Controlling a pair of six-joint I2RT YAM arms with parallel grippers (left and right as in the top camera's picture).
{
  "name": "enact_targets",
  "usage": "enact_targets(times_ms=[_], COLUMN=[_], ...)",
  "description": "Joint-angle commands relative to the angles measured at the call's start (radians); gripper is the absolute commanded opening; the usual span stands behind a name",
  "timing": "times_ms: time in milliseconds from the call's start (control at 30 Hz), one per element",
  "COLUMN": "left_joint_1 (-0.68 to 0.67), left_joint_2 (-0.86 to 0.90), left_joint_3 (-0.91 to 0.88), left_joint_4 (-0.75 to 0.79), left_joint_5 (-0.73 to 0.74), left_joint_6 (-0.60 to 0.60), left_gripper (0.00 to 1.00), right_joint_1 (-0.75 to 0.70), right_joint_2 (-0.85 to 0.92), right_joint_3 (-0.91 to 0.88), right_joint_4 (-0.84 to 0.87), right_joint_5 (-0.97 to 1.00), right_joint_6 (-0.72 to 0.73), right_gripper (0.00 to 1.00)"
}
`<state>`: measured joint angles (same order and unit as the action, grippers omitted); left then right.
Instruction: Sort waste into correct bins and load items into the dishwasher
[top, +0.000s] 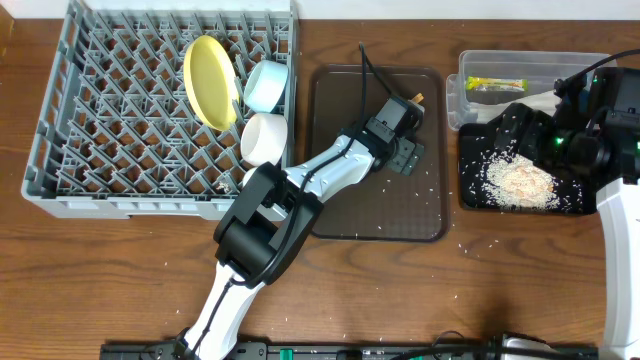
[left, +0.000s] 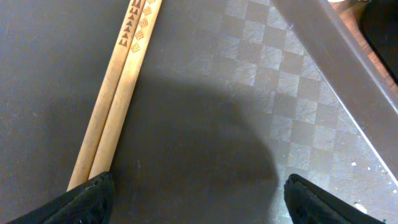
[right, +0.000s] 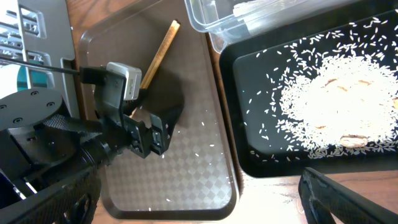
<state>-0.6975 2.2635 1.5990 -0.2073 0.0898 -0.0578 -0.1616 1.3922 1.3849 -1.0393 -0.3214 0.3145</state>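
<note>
Left pincer (left: 199, 202): spread wide, empty, over brown tray (left: 280, 93), chopsticks (left: 118, 106) at one finger.
Right pincer (right: 199, 193): spread wide, empty.

**Rice in black tray; chopsticks on brown tray**

Rice scraps (right: 329, 106) lie heaped in the black tray (right: 249, 93), with stray grains around them. The clear tub (right: 205, 18) sits just beside it. The left gripper (right: 163, 121) stands over the wooden chopsticks (right: 160, 50) on the brown serving tray (right: 186, 180), jaws parted.

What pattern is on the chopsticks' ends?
Chopsticks: dark triangles and diamonds; left wrist view.
</note>
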Motion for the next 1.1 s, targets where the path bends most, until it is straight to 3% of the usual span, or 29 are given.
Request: enact_targets(times_ms=[0, 800, 1067], left_joint_1=[0.0, -0.026, -0.019], left_joint_2=[0.034, -0.088, -0.086], left_joint_3=[0.001, 0.023, 0.023], left_joint_4=[-0.016, 0.009, 0.016], left_joint_5=[-0.013, -0.058, -0.178], left_joint_6=[-0.005, 0.017, 0.074], left_gripper=[0.88, 0.88, 0.88], right_joint_1=[-0.008, -0.008, -0.008], right_joint_2=[0.001, 0.001, 0.001], right_joint_3=[0.015, 0.015, 0.015], right_joint_4=[-0.001, -0.001, -0.001], right_joint_5=[-0.004, -0.004, -0.004], right_joint_6=[0.011, 0.011, 0.011], right_gripper=[0.99, 0.99, 0.99])
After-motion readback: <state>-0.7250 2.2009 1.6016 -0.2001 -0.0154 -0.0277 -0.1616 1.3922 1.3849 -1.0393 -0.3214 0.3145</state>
